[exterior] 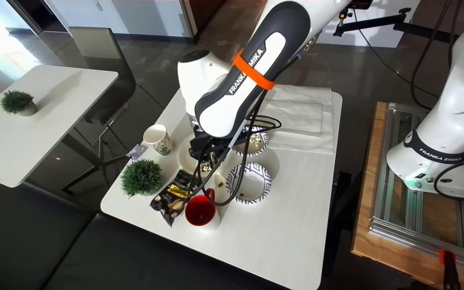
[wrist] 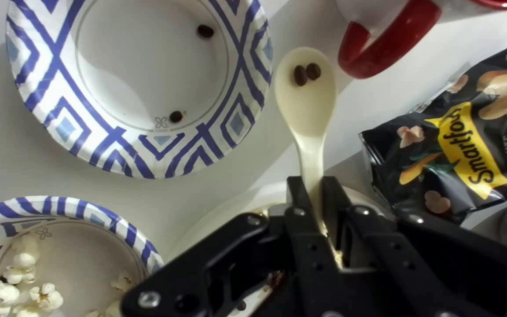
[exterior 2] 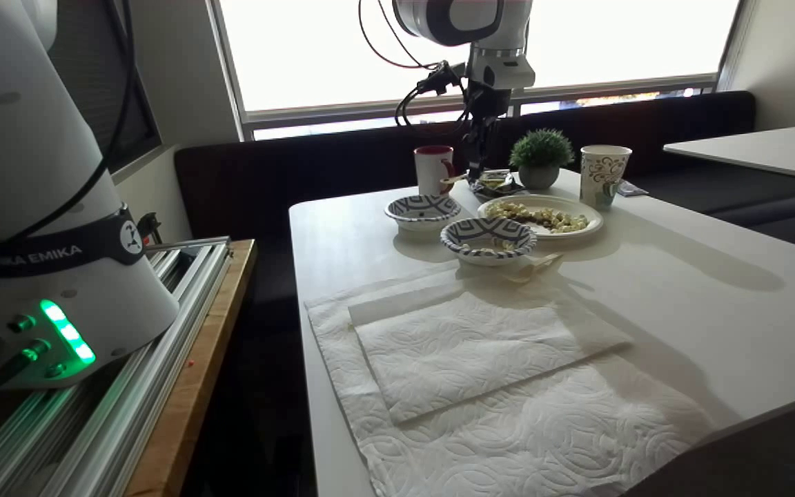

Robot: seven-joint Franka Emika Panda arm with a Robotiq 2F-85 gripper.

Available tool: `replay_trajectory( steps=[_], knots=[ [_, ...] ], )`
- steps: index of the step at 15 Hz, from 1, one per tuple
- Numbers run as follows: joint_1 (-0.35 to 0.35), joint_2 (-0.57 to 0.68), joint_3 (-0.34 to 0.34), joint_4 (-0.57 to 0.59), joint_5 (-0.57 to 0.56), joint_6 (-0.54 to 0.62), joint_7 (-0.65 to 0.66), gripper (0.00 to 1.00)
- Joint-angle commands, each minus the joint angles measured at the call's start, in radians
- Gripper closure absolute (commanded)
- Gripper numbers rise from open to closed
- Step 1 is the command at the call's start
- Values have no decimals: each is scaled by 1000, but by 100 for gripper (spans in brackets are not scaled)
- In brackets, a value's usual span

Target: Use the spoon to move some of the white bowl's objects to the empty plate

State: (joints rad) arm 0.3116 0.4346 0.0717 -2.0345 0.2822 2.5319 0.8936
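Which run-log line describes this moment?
end effector: gripping spoon; scoop: two dark bits; patterned bowl near mug: two more bits visible

Both exterior views see the table (exterior: 288,229), from high up and lower; the wrist view looks down, close.
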Motion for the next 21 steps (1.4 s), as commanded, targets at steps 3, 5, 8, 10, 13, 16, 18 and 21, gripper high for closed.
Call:
replay_trajectory(
  steps=[3, 5, 8, 10, 13, 16, 18, 21],
  knots=[
    [-19, -77, -3, -87, -40, -89, 34, 97],
    [-4, -85, -17, -100, -79, -118, 77, 97],
    [43, -98, -49, -118, -211, -130, 216, 97],
    [81, -108, -66, -124, -321, -132, 330, 97],
    [136, -122, -83, -121, -490, -162, 523, 97],
    [174, -135, -81, -110, -647, -225, 729, 97],
    [179, -142, -64, -100, -729, -284, 834, 97],
    [182, -137, -38, -76, -827, -376, 974, 97]
  ],
)
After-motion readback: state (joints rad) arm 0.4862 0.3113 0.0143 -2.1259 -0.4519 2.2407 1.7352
